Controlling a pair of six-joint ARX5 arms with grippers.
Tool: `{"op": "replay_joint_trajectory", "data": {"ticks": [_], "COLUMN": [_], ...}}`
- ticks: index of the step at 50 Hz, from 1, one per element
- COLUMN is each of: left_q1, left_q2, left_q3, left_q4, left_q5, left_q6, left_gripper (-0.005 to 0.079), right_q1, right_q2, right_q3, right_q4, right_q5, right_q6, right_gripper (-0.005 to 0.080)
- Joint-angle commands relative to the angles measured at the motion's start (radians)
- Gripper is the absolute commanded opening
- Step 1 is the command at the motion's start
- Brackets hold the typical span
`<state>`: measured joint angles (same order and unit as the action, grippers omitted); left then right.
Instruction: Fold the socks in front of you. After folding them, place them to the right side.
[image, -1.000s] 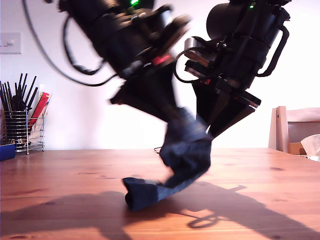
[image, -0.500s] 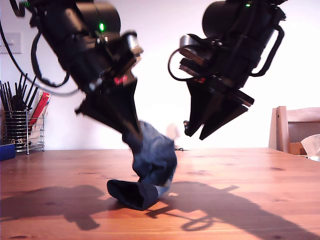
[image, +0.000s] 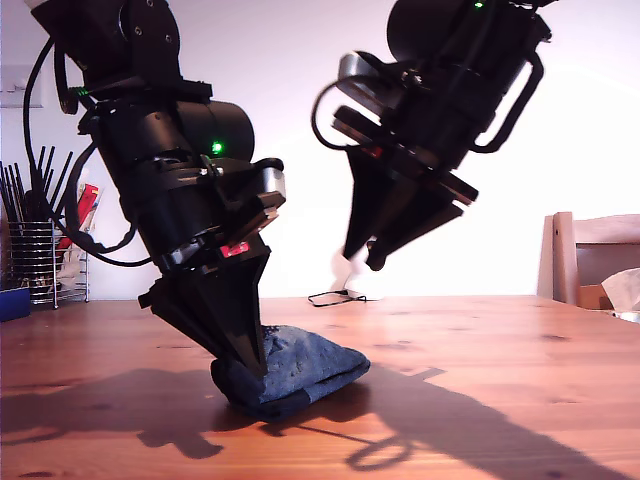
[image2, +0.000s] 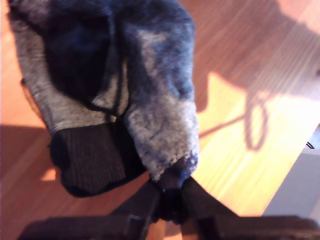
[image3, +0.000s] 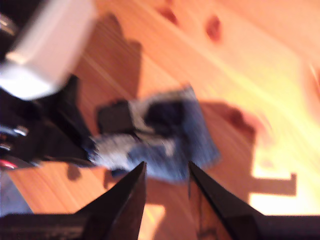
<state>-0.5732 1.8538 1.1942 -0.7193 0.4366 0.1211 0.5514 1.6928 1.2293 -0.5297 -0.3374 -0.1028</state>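
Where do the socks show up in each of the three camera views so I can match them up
Exterior view: the socks lie bundled on the wooden table, low centre, under my first gripper.
First wrist view: they fill most of the frame, one end pinched in my first gripper.
Second wrist view: mid-frame, blurred, beyond my open second gripper.
Shared landmark: my first gripper, shut on the socks, also in the second wrist view.

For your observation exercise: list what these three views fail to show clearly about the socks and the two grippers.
- Socks: how many, unclear; bundled, partly behind my first gripper in the exterior view.
- Fold neatness: second wrist view is motion-blurred.
- My second gripper: fingers apart over the socks; fingertips blurred in the exterior view.
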Motion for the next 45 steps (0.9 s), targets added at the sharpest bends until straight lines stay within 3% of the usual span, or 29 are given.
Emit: {"op": "replay_joint_trajectory", "data": {"ticks": [1, 12, 22, 38, 45], "left_q1": [0.009, 0.031, 0.042, 0.043, 0.043], "left_q2": [0.011, 0.011, 0.011, 0.011, 0.011], "left_q3": [-0.014, -0.014, -0.014, -0.014, -0.014], "left_q4": [-0.015, -0.051, -0.102, -0.106, -0.110], "left_q5": [0.002, 0.006, 0.036, 0.058, 0.056], "left_q6": [0.018, 0.029, 0.045, 0.056, 0.063], "left_gripper": [-0.0024, -0.0024, -0.0024, -0.0024, -0.0024], "right_q1": [0.005, 0.005, 0.005, 0.019, 0.021], "right_q2": [0.058, 0.178, 0.229, 0.256, 0.265], "right_q3": [-0.011, -0.010, -0.010, -0.010, -0.009], "right_q4": [0.020, 0.090, 0.171, 0.237, 0.191], "right_q5": [-0.015, -0.030, -0.060, -0.112, -0.140], "right_q6": [-0.001, 0.002, 0.023, 0.027, 0.024], "right_gripper": [0.0227, 0.0205, -0.0018, -0.0011, -0.0011]}}
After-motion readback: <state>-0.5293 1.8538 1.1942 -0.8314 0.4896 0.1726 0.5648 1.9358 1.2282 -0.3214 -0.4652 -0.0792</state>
